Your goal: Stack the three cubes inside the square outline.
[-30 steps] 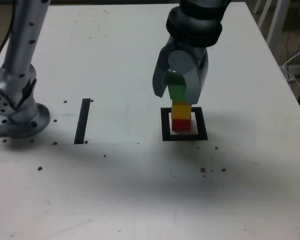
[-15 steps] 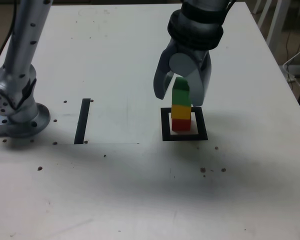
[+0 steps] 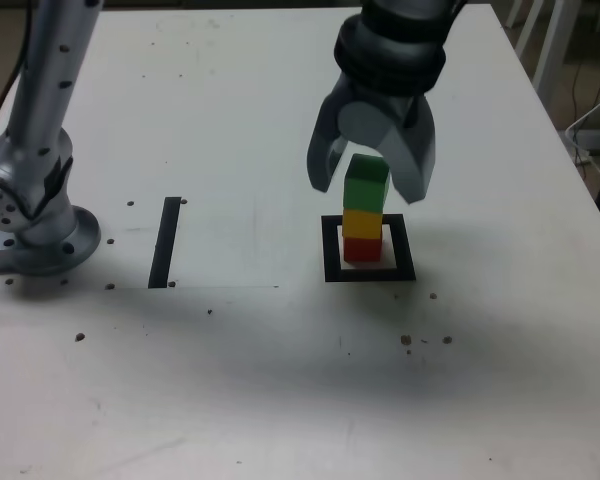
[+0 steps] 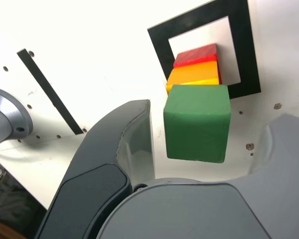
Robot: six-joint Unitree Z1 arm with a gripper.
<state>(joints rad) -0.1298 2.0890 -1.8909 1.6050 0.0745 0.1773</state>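
Gripper hung with jaws spread, clear of the green cube between them. Beneath it the yellow cube and red cube stood upright as one vertical column inside the square outline.

We found the stack of green cube, yellow cube and red cube standing between the spread fingers, with a clear gap on each side. The square outline lay flat and blocked nothing. Open bench stretched toward the exterior view's left as far as the flat tape strip; beyond it, the arm's base stood as the only tall obstacle.
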